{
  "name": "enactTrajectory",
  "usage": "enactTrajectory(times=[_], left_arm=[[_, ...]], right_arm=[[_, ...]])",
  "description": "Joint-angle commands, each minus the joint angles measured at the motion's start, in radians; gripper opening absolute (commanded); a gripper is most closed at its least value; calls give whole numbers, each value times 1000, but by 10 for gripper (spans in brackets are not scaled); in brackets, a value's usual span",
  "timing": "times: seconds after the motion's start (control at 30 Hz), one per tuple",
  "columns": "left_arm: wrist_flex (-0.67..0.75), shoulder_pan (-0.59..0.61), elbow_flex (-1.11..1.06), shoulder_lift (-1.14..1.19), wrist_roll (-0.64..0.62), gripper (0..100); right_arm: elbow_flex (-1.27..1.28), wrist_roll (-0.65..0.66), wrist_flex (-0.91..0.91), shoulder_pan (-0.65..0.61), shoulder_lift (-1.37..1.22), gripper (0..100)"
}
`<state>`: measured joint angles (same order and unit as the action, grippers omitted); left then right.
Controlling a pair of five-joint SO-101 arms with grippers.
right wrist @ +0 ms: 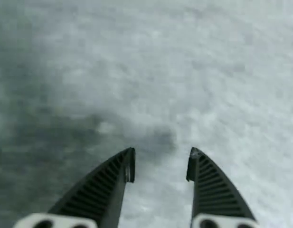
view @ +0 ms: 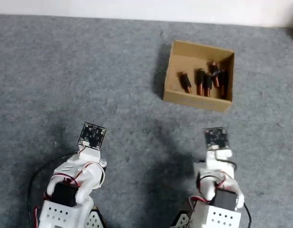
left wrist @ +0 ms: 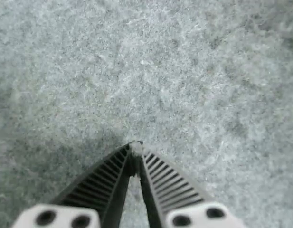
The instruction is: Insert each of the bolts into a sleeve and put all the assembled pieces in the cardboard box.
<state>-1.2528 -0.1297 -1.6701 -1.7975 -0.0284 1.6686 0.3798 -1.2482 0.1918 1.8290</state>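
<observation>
Our left hand (left wrist: 136,151) is pinched closed on nothing, our right hand (right wrist: 160,164) open, both above the grey felt counter (view: 65,71). The copper-and-black sleeved bolts (view: 203,80) lie in the brown cardboard box (view: 193,100). We judge the task finished; only parking remains.

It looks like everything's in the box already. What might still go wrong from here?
Two things, I think. The assembled pieces lie loose in the cardboard box, which sits unfixed on the table; a bump might shift the box or spill them. The right tool hangs open close over the grey carpet; dipping lower might snag its fibres.
</observation>
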Motion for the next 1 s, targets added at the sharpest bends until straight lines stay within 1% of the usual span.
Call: enactTrajectory(times=[0.0, 0.07, 0.17, 0.97], left_arm=[[18, 5, -27, 19, -8, 7], [18, 4, -27, 19, -8, 7], [18, 2, -27, 19, -8, 7], [18, 2, -27, 15, -11, 7]], right_arm=[[140, 80, -22, 142, 7, 166], [140, 92, -22, 183, 7, 166], [140, 91, -22, 205, 7, 166], [140, 91, -22, 205, 7, 166]])
